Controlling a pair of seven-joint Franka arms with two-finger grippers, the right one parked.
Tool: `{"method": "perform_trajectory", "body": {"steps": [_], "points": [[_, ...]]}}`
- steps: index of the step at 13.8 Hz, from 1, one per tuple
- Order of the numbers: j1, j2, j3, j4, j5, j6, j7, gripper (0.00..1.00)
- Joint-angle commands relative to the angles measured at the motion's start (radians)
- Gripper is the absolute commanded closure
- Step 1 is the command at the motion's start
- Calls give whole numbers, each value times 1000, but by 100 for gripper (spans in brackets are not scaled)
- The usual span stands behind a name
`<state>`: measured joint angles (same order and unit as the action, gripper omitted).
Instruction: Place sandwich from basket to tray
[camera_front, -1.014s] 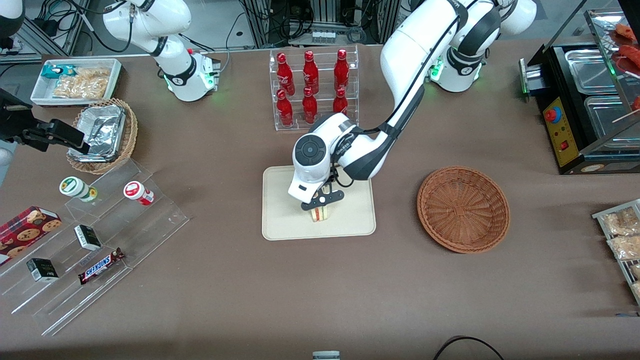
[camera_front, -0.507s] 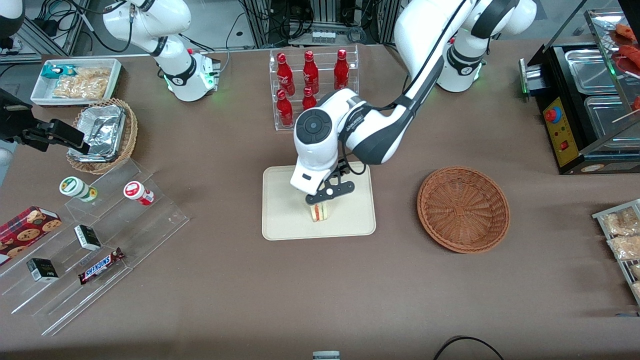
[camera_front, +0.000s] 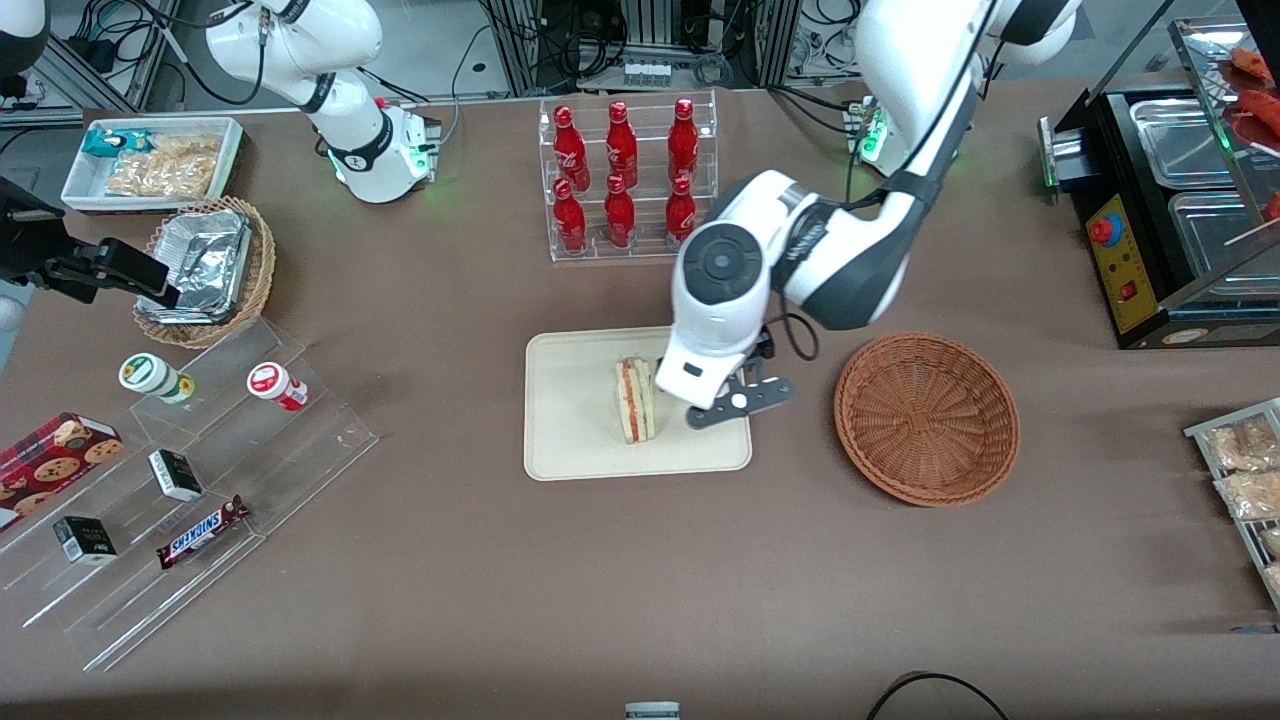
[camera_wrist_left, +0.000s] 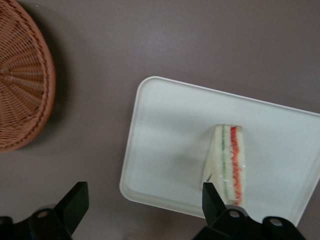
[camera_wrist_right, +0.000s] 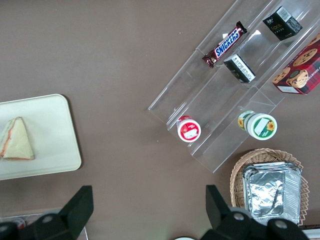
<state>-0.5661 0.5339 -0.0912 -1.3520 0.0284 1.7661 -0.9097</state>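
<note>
The sandwich (camera_front: 635, 400) is seen standing on the tray (camera_front: 570, 440), near the middle of the front view, with its red and green filling layers turned upward and its pale bread faces upright; in the left wrist view the same wedge (camera_wrist_left: 228, 165) is shown resting on the cream surface (camera_wrist_left: 165, 150), clear of the rim. The gripper (camera_front: 742, 402) is held above the tray's edge, on the side toward the basket (camera_front: 927, 417), just beside the sandwich but apart from it. Its fingers (camera_wrist_left: 74, 202) are spread wide with nothing between them, as shown in the left wrist view. The basket is set on the brown worktop (camera_front: 640, 600) right of centre in the front view, near the tray but not touching it, and nothing is seen inside it. A clear rack of red bottles (camera_front: 625, 175) is placed in the upper middle of the frame, farther from the front camera than the tray
</note>
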Motion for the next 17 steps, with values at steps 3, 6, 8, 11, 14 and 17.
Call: {"method": "perform_trajectory", "body": {"steps": [3,6,8,11,14,17], "points": [[87,-86,-2,-81,-16,-75,126,0],[147,-143,-1,-116,-15,-128,189,0],[207,-213,-15,-166,-16,-132,256,0],[294,-275,-50,-199,-16,-172,353,0],[394,-360,-87,-231,-15,-258,492,0],[466,-429,-91,-233,-15,-341,610,0]]}}
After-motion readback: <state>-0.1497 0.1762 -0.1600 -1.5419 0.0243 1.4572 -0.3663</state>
